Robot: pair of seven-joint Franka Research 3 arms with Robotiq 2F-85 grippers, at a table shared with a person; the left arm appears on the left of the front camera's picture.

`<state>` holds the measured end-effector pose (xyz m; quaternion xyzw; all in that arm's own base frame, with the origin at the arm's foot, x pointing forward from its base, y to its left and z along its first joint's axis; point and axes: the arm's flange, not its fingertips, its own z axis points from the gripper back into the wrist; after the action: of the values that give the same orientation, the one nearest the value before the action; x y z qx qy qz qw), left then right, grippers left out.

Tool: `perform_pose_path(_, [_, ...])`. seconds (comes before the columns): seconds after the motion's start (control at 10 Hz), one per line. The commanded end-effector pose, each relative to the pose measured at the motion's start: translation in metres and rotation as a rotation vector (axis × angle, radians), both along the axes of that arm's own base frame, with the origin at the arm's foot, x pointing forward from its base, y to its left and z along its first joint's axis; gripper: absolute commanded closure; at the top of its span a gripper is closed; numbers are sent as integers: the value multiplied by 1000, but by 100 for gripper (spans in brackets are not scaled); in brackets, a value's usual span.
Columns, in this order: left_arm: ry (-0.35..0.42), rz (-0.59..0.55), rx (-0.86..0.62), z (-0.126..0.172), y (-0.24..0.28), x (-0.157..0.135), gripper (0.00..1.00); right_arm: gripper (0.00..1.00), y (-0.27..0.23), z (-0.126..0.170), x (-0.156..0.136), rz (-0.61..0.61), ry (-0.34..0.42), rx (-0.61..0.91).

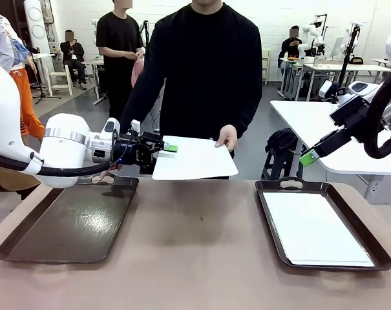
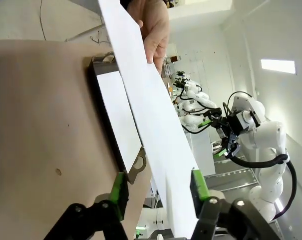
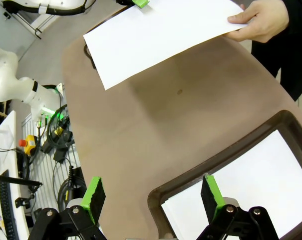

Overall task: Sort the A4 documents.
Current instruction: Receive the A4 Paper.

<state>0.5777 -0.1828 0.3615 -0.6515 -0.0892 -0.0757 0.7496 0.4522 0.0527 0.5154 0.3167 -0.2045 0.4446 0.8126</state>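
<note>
A person's hand holds a white A4 sheet level above the table's far edge. My left gripper reaches the sheet's left edge, one green pad showing on top of it. In the left wrist view the sheet runs between the fingers, close to one pad, with a gap to the other. My right gripper hangs open above the right tray, where another white sheet lies. From the right wrist, the gripper looks down on the tray's corner and the held sheet.
A dark brown handled tray with a bare bottom lies at the left of the brown table. The person stands at the far side. Other tables, people and stools stand behind.
</note>
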Motion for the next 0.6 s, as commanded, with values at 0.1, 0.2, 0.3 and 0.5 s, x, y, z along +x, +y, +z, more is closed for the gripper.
perform_pose_path(0.1, [14, -4, -33, -2, 0, 2, 62, 0, 0, 0, 0, -1, -7, 3])
perform_pose_path(0.2, [13, 0, -25, -2, 1, 3, 74, 0, 0, 0, 0, -1, -7, 3])
perform_pose_path(0.3, [8, 3, -22, -2, 1, 2, 81, 0, 0, 0, 0, -1, -7, 3])
perform_pose_path(0.5, [-2, 9, -27, -1, 2, 3, 100, 0, 0, 0, 0, -1, -7, 3])
